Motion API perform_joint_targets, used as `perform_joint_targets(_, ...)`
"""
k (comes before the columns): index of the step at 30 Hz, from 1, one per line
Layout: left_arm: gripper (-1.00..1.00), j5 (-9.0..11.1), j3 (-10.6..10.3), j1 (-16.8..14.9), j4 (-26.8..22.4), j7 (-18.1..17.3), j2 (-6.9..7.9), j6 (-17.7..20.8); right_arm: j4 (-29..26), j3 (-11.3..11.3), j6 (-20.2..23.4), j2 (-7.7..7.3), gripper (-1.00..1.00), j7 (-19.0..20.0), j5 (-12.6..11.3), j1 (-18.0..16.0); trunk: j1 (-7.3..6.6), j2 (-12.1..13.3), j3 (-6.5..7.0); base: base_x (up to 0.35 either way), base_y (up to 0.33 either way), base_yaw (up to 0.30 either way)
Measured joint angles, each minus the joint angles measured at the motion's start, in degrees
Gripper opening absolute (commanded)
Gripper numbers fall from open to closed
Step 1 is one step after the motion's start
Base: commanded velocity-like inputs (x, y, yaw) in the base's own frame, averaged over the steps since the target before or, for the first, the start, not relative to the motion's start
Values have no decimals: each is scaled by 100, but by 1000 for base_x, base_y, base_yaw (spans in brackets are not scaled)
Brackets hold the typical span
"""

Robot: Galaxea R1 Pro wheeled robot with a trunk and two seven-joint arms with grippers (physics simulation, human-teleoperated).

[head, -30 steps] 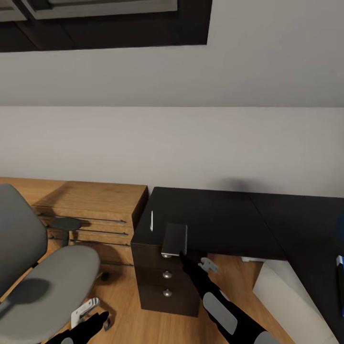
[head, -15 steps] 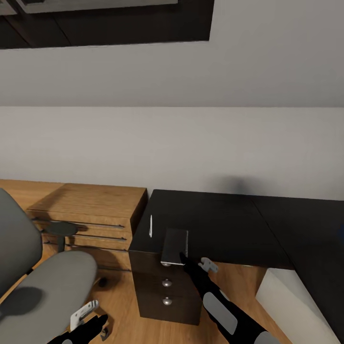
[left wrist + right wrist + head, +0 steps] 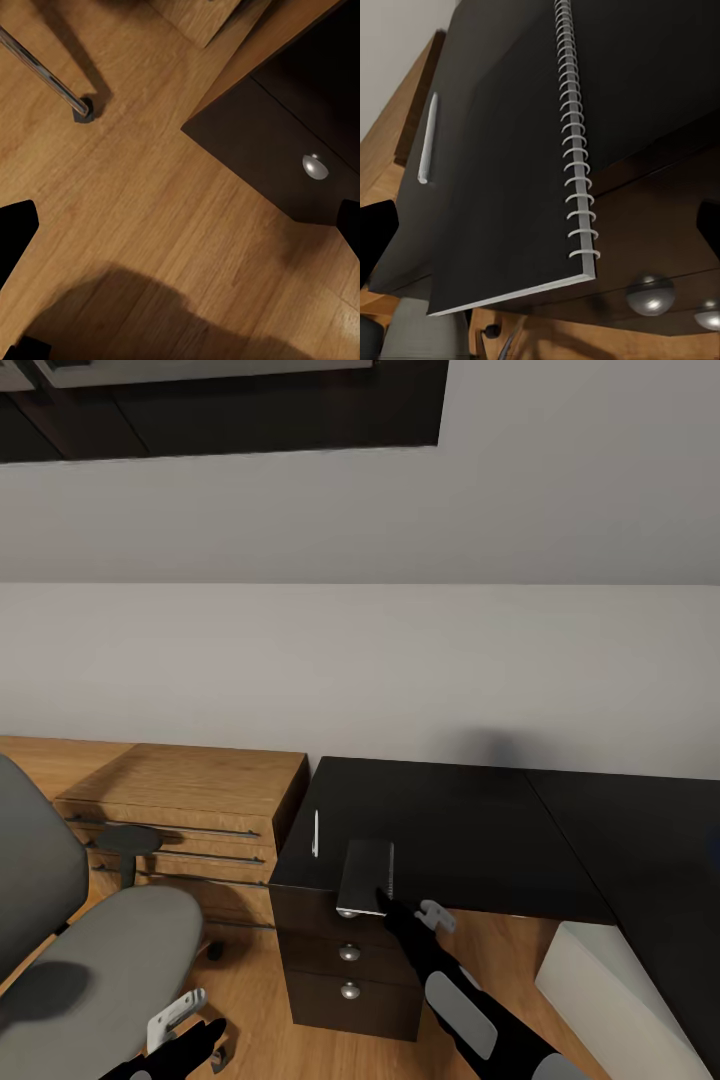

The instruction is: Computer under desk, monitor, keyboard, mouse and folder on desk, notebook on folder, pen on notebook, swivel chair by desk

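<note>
One big black desk (image 3: 470, 830) runs along the pale wall and turns a corner at the right. Its three drawers sit under its left end, each with a round silver knob (image 3: 349, 953). A wooden cabinet (image 3: 190, 800) stands just beside the desk on the left. The chair (image 3: 90, 950) is lower left, grey and padded, apart from the desk. A pale box that may be the computer (image 3: 610, 1000) stands on the floor under the desk at the right.

The notebook (image 3: 366, 875) lies on the desk's left front corner, and its near end hangs over the edge above the drawers. In the right wrist view it looks dark, with a white wire spiral (image 3: 574, 150) down one side. The pen (image 3: 316, 832) lies flat on the desk just beside the notebook, not touching it.

The right gripper (image 3: 408, 913) is at the notebook's near end, fingers spread apart, with nothing between them. The left gripper (image 3: 190, 1020) hangs low by the chair, over the wood floor, fingers apart too.

No words or labels can be read on anything.
</note>
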Motion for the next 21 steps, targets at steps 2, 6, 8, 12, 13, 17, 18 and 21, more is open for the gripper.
perform_joint_targets(2, 100, 2, 4, 1, 0, 0, 0, 3, 2, 4, 41, 2, 100, 0, -1, 0, 0, 0, 0, 0, 0, 0)
perform_joint_targets(6, 100, 5, 15, 2, -2, 0, 0, 7, 4, 7, 90, 4, 100, 0, -1, 0, 0, 0, 0, 0, 0, 0)
perform_joint_targets(8, 100, 8, 22, 1, -5, -2, 0, 6, 4, 7, 104, 4, 100, 0, -1, 0, 0, 0, 0, 0, 0, 0)
perform_joint_targets(12, 100, 11, 41, 1, -8, -4, 0, 1, 4, 12, 115, 7, 100, 0, -2, 0, 87, -159, -71, 0, 0, 0)
perform_joint_targets(13, 100, 10, 41, 2, -8, -4, 0, 1, 4, 13, 116, 8, 100, 0, -2, 0, 109, -199, -89, 0, 0, 0)
perform_joint_targets(17, 100, 6, 44, 2, -9, -4, 0, 0, 4, 15, 117, 10, 100, 0, -2, 0, 197, -360, -161, 0, 0, 0)
perform_joint_targets(18, 100, 6, 44, 2, -9, -4, 0, 0, 4, 16, 118, 10, 100, 0, -1, 0, 198, -361, -162, 0, 0, 0)
perform_joint_targets(21, 100, 4, 43, 1, -9, 2, 0, 0, 2, 21, 118, 13, 100, 1, -1, 0, 198, -361, -162, 0, 0, 0)
